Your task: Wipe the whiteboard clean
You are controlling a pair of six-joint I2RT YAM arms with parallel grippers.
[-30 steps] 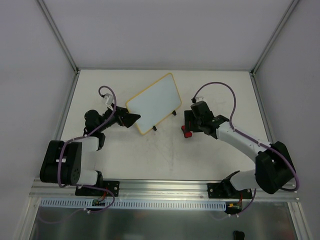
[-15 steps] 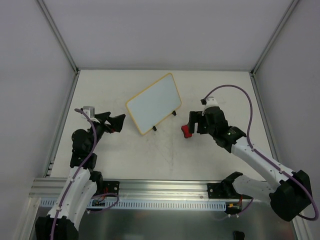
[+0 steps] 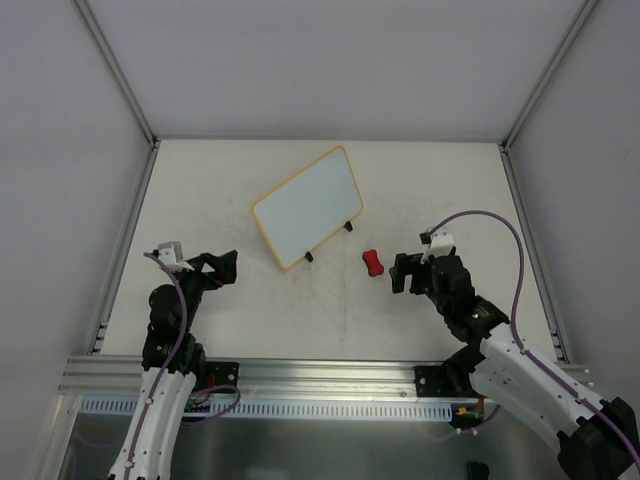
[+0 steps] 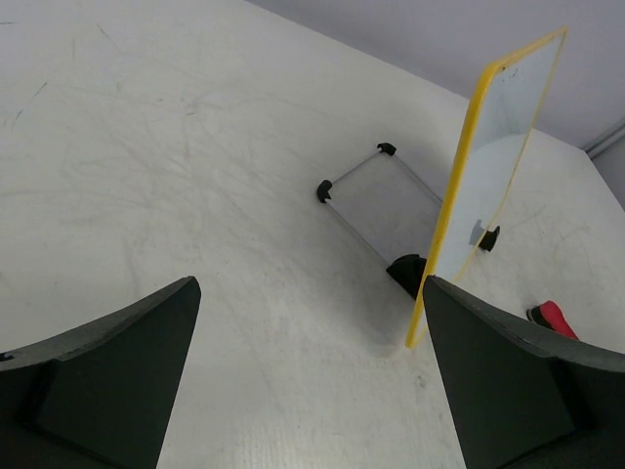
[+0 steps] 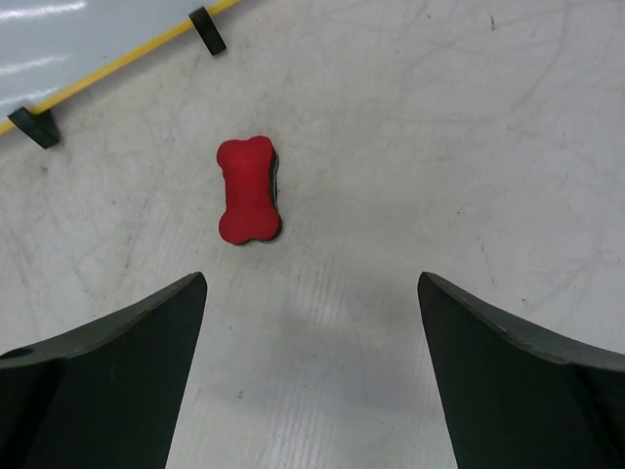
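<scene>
1. The whiteboard [image 3: 307, 207] stands on the bench [image 3: 440, 180], a little left of centre and toward the far half. In the top view it is turned at an angle, one corner pointing to the far right.
2. The board's frame is yellow and its face is a plain pale white in every view. Two small black feet [image 3: 310, 257] sit on its near edge and rest on the bench.
3. In the left wrist view the board is seen almost edge-on and leaning. A thin wire stand [image 4: 381, 191] with black tips lies on the bench behind it.
4. A red eraser [image 3: 373, 262] shaped like a bone lies flat on the bench just right of the board's near feet. It touches neither the board nor either arm.
5. Left end effector [image 3: 226, 270]: low over the bench, left of the board and apart from it, pointing toward the board. The fingers [image 4: 117, 362] are spread wide, with only bare bench between them and nothing held.
6. Right end effector [image 3: 400, 273]: just right of the eraser and near it, but not touching. Its wrist view shows the eraser ahead of the fingers [image 5: 508, 371] and off to the left finger's side, with the board's lower edge beyond. The fingers stand wide apart and grip nothing.
7. A purple cable [image 3: 505, 232] loops over the right arm. Another runs along the left arm.
</scene>
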